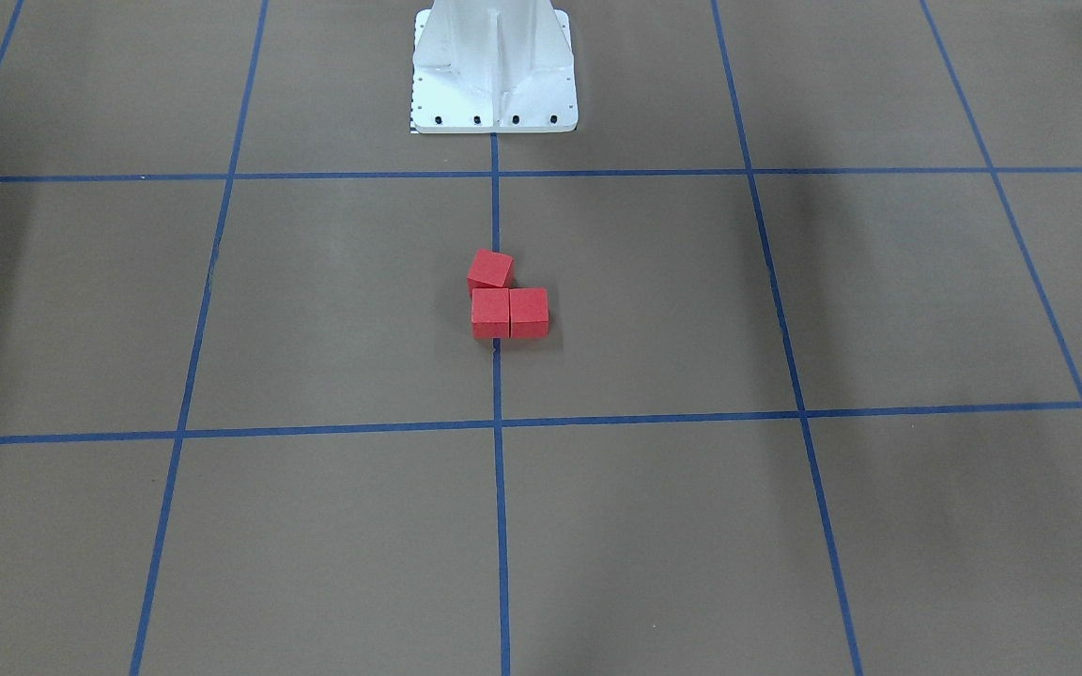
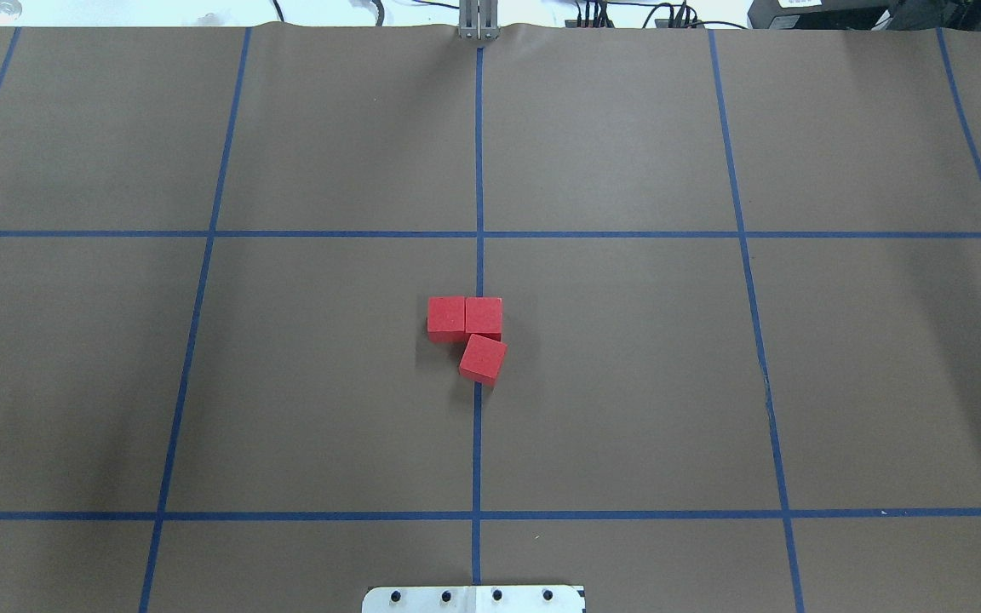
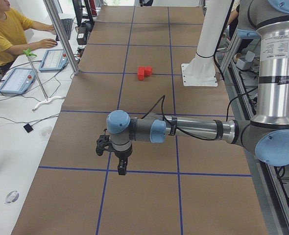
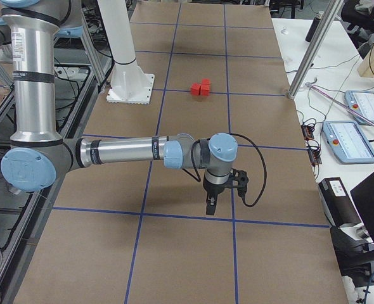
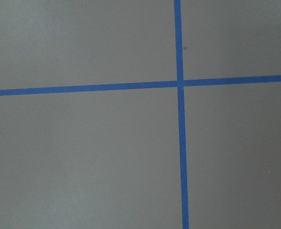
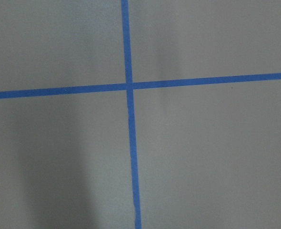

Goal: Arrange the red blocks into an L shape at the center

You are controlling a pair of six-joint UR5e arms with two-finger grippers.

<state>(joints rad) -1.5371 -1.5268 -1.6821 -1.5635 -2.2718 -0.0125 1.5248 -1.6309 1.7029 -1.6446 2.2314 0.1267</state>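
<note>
Blocks (image 2: 466,330) are lying in a touching L across the center line (image 2: 479,170), one skewed and likely needing squaring. Left gripper (image 3: 122,170) and right gripper (image 4: 210,208) are hovering well away; I cannot tell whether their jaws are apart or together.

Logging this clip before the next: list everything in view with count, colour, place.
table cover: one, brown, whole tabletop.
tape grid: one, blue, on the cover.
red blocks: three, red, touching in an L at grid centre, robot-side one rotated.
pedestal: one, white, robot's side.
control tablets: two, grey, operators' bench.
person: one, yellow shirt, at that bench.
left gripper: one, black, above cover's left end; state unclear.
right gripper: one, black, above its right end; state unclear.
</note>
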